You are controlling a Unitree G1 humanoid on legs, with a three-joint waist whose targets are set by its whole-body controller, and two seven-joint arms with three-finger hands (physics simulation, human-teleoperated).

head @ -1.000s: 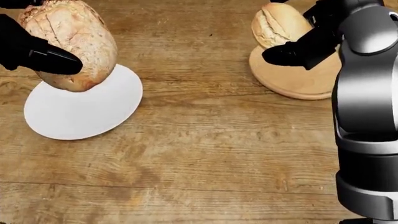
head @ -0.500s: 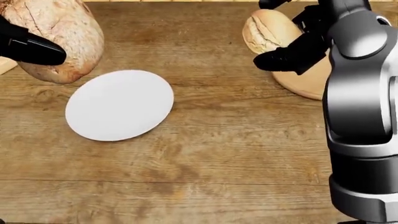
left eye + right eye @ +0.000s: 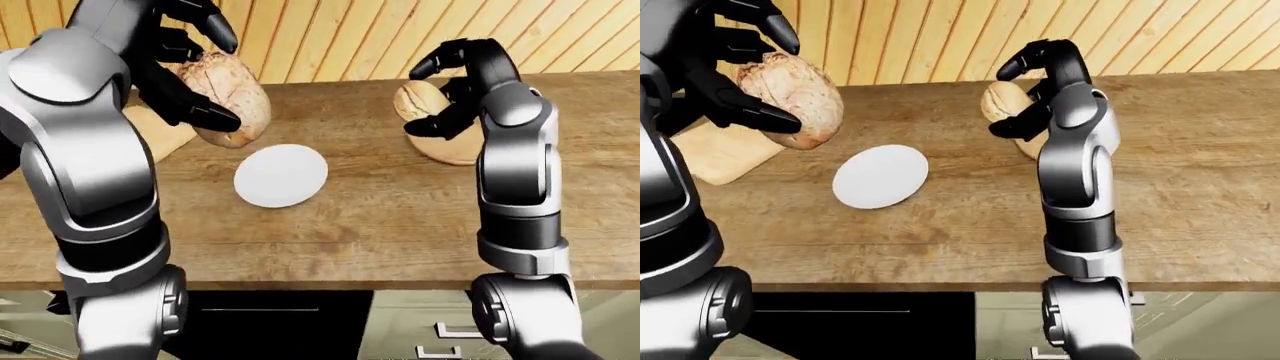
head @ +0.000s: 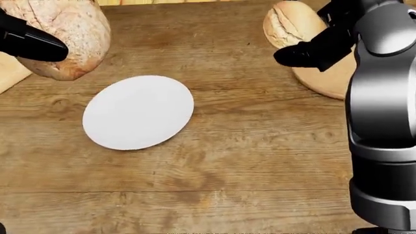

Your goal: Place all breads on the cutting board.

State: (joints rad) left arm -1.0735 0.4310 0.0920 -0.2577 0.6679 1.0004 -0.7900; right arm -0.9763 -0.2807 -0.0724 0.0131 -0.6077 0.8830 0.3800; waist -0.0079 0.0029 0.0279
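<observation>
A big round crusty loaf (image 4: 71,34) hangs above the wooden table with my left hand (image 3: 225,79) shut on it, black fingers over its top and under its side. It hovers between the white plate (image 4: 138,112) and the pale cutting board (image 3: 725,154), which lies at the left of the right-eye view. A smaller bread roll (image 4: 289,24) sits in my right hand (image 3: 420,100), whose fingers curl over it while the thumb presses its lower side. The roll is held over the left edge of a round wooden plate (image 4: 325,75).
The table's near edge (image 3: 330,281) runs across the lower part of the eye views, with cabinet fronts below it. A wall of slanted wooden slats (image 3: 340,37) rises past the far edge. My right forearm (image 4: 384,122) fills the head view's right side.
The head view has shifted, so the white plate slid right and a corner of the cutting board appeared at left. The loaf came off the white plate, leftward. The right hand kept its hold on the roll.
</observation>
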